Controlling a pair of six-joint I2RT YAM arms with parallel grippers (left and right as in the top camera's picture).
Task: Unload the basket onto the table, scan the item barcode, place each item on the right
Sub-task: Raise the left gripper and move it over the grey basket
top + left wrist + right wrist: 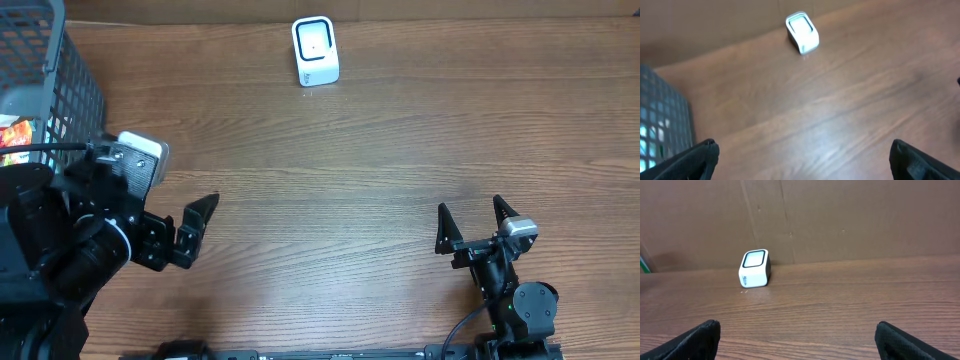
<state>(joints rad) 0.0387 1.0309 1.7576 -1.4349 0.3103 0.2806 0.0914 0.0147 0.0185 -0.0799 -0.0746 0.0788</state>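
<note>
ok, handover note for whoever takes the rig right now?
Left gripper: open, empty, beside the basket.
Right gripper: open, empty, on the right side.
Scanner: at the far edge, untouched.
Item: a colourful packet shows in the basket, partly hidden by the left arm.
Done: nothing yet.
Left: pick an item, show its barcode to the scanner.

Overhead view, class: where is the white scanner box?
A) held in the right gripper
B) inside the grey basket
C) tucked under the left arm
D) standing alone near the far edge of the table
D: the white scanner box stands by itself near the far edge of the table, while the left gripper and right gripper are both open, empty and apart from it.
</note>
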